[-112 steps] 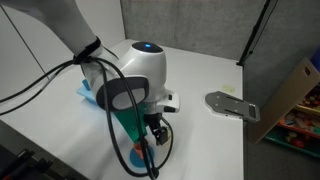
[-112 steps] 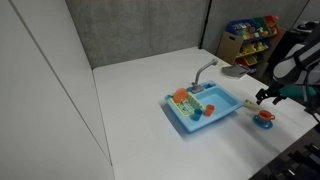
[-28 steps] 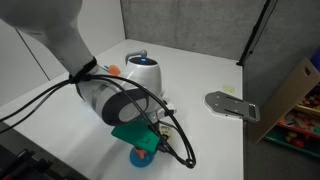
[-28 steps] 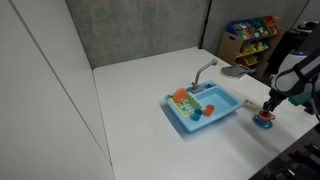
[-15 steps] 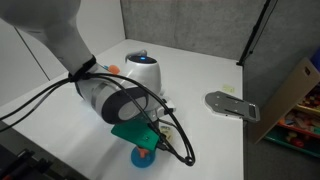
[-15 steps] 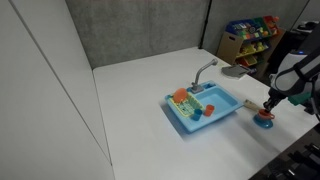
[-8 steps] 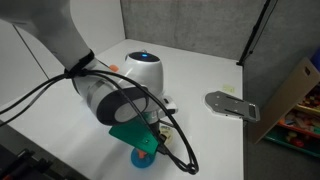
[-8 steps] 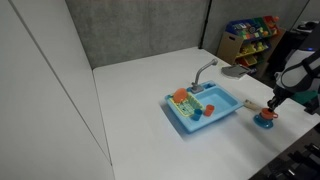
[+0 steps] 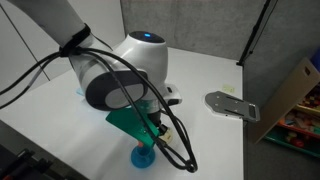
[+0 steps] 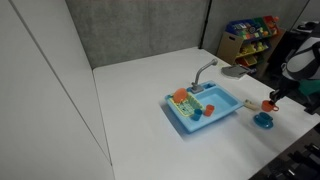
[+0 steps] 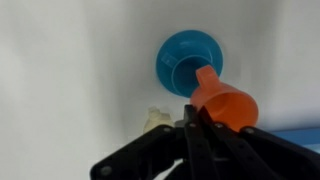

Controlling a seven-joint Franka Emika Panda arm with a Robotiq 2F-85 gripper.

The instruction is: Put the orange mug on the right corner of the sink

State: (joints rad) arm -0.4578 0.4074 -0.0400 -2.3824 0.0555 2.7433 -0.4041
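Claw (image 11: 196,118) is clenched on the rim of the orange mug (image 11: 228,106), holding it up off the surface (image 10: 140,100). On the left sits the sink (image 10: 190,126); to its right, the blue saucer (image 10: 262,120), with the mug just above. It looks light, hard and slippery, so a rim pinch seems best.

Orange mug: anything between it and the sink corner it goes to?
Yes. The fingers hold the orange mug lifted above the blue saucer; a small cream-coloured object lies between it and the sink's nearest corner in an exterior view.
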